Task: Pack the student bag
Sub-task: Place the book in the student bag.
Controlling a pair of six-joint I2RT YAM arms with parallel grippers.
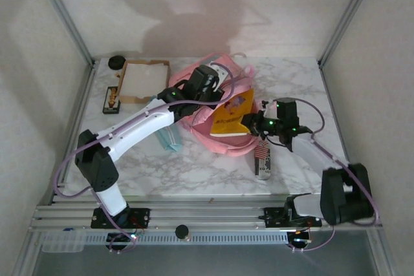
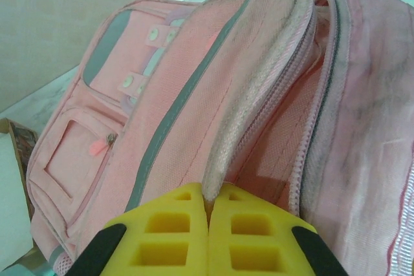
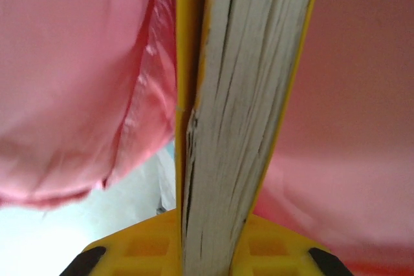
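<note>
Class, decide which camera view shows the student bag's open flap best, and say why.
Left wrist: close on the student bag, flap edge pinched by the left end effector, zip and opening plain. Top external has it partly under the left arm. Right wrist catches pink fabric either side of the yellow book.

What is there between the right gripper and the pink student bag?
A yellow book: the right gripper holds one end, and the other end meets the student bag. The top view shows it.

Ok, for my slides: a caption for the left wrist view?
The left tool pinches the student bag by its zip flap, compartment gaping.
</note>
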